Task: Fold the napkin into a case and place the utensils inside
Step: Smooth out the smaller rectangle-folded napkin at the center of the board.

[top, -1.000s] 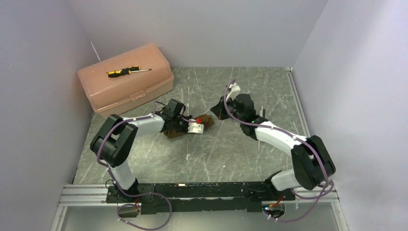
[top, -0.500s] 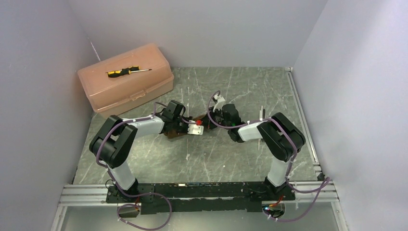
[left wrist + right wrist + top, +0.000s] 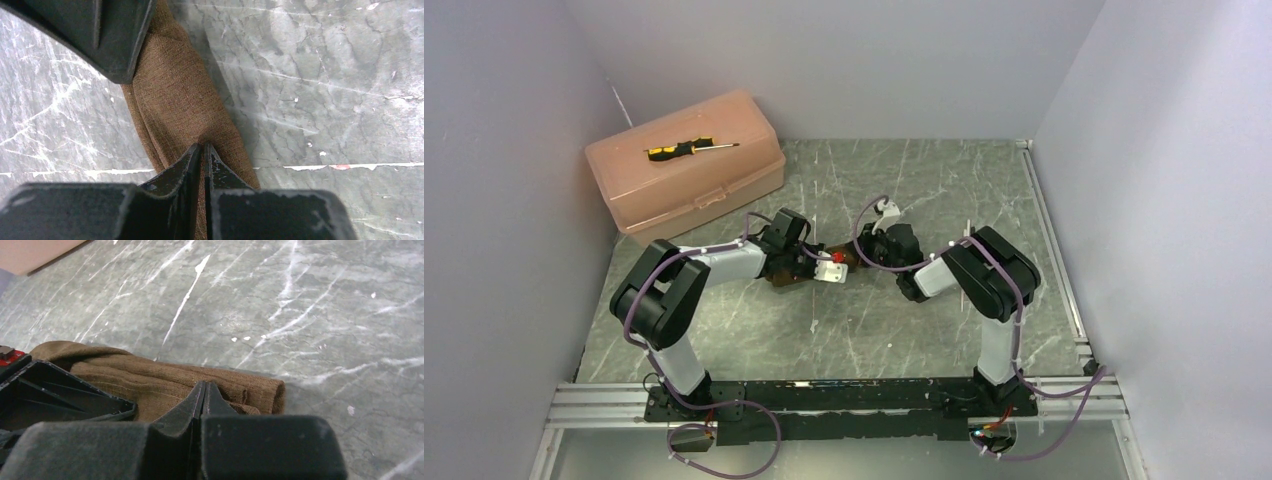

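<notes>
With the napkin (image 3: 185,105) bunched into a narrow roll mid-counter, the left tool (image 3: 204,152) pinching its fabric and the right tool (image 3: 204,390) closed at its other end, the fold would go best by keeping both ends taut and level.

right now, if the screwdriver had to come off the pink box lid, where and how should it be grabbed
Probably by the yellow-and-black handle, the thick end of the screwdriver, coming straight down from above. It lies flat on the lid of the pink box, handle toward the left and thin shaft pointing right, so fingers should close across the handle; the shaft looks too slim for a sure hold.
</notes>
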Controlling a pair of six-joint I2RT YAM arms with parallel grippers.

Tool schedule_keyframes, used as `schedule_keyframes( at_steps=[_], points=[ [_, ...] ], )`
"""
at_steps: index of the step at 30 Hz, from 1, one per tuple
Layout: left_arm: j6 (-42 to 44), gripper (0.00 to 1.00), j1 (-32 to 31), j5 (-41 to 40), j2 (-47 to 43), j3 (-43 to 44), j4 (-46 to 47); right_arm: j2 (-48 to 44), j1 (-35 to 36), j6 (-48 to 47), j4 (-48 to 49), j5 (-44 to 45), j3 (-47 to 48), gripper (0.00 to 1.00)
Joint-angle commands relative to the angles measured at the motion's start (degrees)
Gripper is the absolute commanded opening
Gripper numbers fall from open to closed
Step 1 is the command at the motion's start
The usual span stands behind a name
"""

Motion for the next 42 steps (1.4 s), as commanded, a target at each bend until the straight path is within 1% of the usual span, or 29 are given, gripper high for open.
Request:
schedule_keyframes(
  at_steps=[1,4,9,12,17,24,33,41,42],
  points=[
    [-0.47,0.13,-0.98,1.01,-0.44,-0.41,-3.80,0.78,-0.42,0.11,3.87,4.63,-2.94,0.00],
    [-3.33,0.13,-1.04,0.53,-0.77,1.71,-5.00,1.95,-0.47,-0.18,4.34,5.52,-4.01,0.00],
    [-6.96,0.13,-1.00,-0.23,-1.32,4.44,-7.19,4.08,-0.47,-0.90,5.13,4.54,-3.99,0.00],
    [-6.98,0.13,-0.99,-1.21,-1.30,3.92,-6.42,4.38,-0.46,-1.35,5.57,4.24,-4.36,0.00],
    [-4.66,0.13,-0.49,-3.95,-1.42,2.26,-4.67,4.73,-0.38,-2.41,5.82,4.83,-5.16,0.00],
    [-6.53,0.13,0.90,-5.44,-3.09,5.99,-10.37,3.44,-0.21,-3.01,5.20,4.87,-5.36,0.00],
    [-5.07,0.12,1.68,-8.57,-5.54,2.83,-16.13,1.61,-0.12,-3.46,3.91,5.39,-5.39,0.00],
    [-7.72,0.11,1.78,-12.20,-5.05,0.44,-12.96,-3.44,0.40,-3.91,1.25,4.58,-4.61,0.00],
    [-8.29,0.11,1.77,-12.13,-4.67,0.48,-12.77,-4.38,0.45,-3.72,0.96,4.09,-4.45,0.06]
  ],
)
